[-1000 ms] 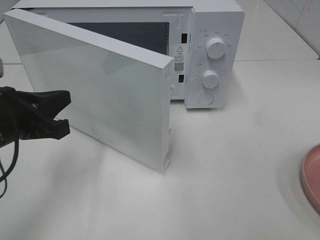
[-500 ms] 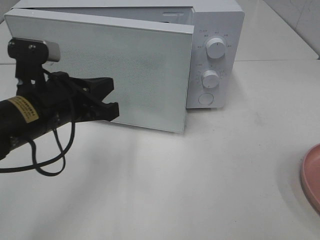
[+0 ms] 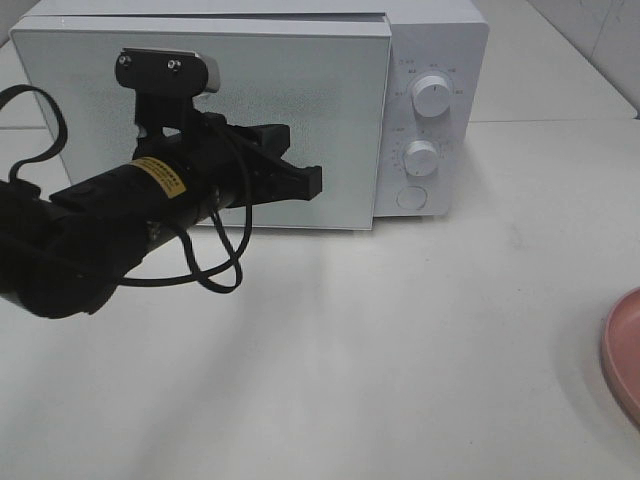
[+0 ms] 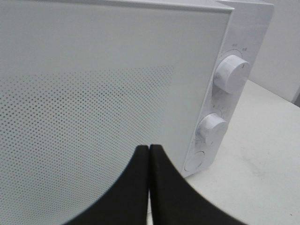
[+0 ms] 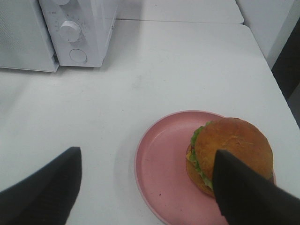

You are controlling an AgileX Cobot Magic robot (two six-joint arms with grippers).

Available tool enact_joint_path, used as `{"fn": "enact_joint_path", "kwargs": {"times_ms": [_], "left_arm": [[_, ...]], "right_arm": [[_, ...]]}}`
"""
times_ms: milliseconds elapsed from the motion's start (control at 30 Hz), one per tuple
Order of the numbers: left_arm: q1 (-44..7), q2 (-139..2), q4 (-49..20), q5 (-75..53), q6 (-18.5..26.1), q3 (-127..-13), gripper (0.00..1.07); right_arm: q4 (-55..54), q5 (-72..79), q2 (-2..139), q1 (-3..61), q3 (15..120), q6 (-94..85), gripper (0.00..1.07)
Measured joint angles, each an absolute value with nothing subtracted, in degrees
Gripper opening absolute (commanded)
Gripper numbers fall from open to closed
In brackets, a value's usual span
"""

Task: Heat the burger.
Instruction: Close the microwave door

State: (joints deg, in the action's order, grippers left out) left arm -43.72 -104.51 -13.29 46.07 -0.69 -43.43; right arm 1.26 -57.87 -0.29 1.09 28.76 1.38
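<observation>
The burger (image 5: pixel 232 150), with a golden-brown bun and a green lettuce frill, sits on a round pink plate (image 5: pixel 159 164) in the right wrist view. It is out of frame in the exterior view. My right gripper (image 5: pixel 146 151) is open and empty above the plate, with the burger near one finger. The white microwave (image 3: pixel 430 60) stands at the back of the table. Its door (image 3: pixel 330 100) lies flat against the front, closed or nearly closed. My left gripper (image 3: pixel 310 180) is shut and empty, its tips (image 4: pixel 149 154) at the door's lower part.
Two round knobs (image 3: pixel 432 95) and a round button (image 3: pixel 411 198) sit on the microwave's right panel. The pink plate's rim (image 3: pixel 625 350) shows at the right edge of the white table (image 3: pixel 400 350). A black cable (image 3: pixel 215 270) hangs from the left arm.
The microwave door has swung from partly open to flat against the front. My left arm has moved right and towards the microwave along with it, jaws still shut.
</observation>
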Motion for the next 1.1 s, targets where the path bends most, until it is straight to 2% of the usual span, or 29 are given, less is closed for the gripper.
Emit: {"fn": "enact_joint_path", "kwargs": {"times_ms": [233, 567, 1000, 1100], "left_arm": [[-44.0, -107.7, -19.4, 44.0, 3.6, -49.6, 0.0], [-44.0, -111.8, -20.3, 42.0, 5.2, -57.6, 0.0], [-44.6, -118.5, -27.0, 35.0, 15.2, -70.0, 0.0], [-44.1, -119.0, -26.9, 31.6, 15.7, -71.2, 0.0]], "right_arm": [[1.3, -57.9, -0.3, 1.1, 28.8, 1.4, 0.76], [1.3, -57.9, -0.3, 1.1, 28.8, 1.4, 0.76], [1.3, -57.9, -0.3, 1.1, 28.8, 1.4, 0.76], [1.3, -57.9, -0.3, 1.1, 28.8, 1.4, 0.76]]}}
